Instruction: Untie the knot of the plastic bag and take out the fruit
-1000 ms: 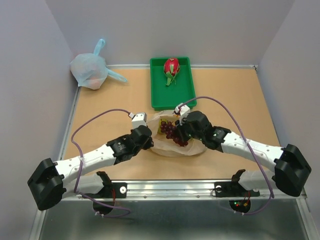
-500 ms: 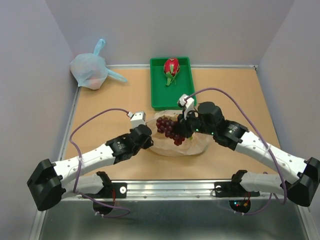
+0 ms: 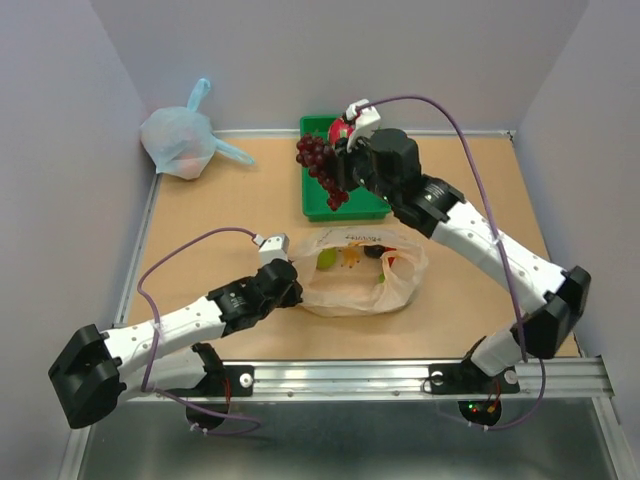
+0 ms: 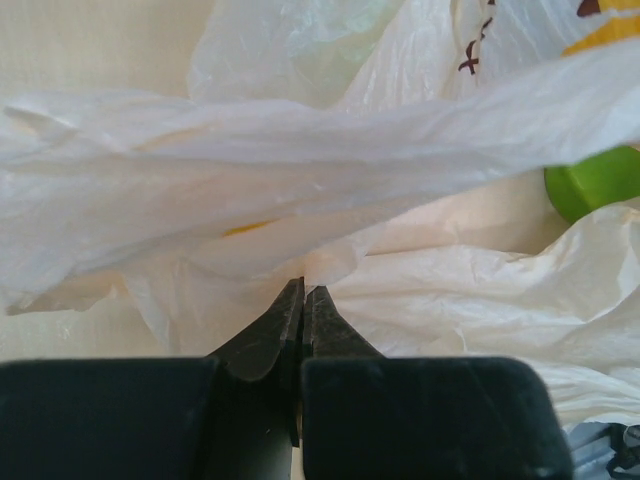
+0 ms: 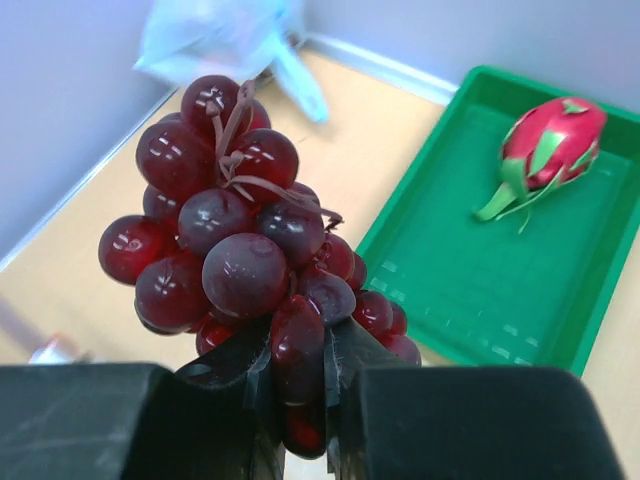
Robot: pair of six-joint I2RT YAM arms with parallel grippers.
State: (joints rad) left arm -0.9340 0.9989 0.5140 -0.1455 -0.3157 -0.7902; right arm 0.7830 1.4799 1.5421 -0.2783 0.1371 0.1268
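The peach-orange plastic bag point(image 3: 352, 278) lies open in the middle of the table, with green and orange fruit pieces point(image 3: 327, 259) showing inside. My left gripper point(image 3: 294, 287) is shut on the bag's left edge; in the left wrist view point(image 4: 302, 292) its fingers pinch the plastic point(image 4: 300, 170). My right gripper point(image 3: 342, 172) is shut on the dark purple grapes point(image 3: 320, 165) and holds them in the air over the left edge of the green tray point(image 3: 375, 200). In the right wrist view the grapes point(image 5: 235, 260) hang in the gripper point(image 5: 300, 345). The red dragon fruit point(image 5: 550, 145) lies in the tray.
A pale blue knotted bag point(image 3: 180, 138) sits at the back left corner by the wall. The table's raised edges run along the left, back and right. The left arm's purple cable point(image 3: 190, 245) loops over the left part of the table.
My right gripper has lifted the grapes out of the bag and carried them back to the green tray. The bag now lies open with its remaining fruit showing. The left gripper stays put.
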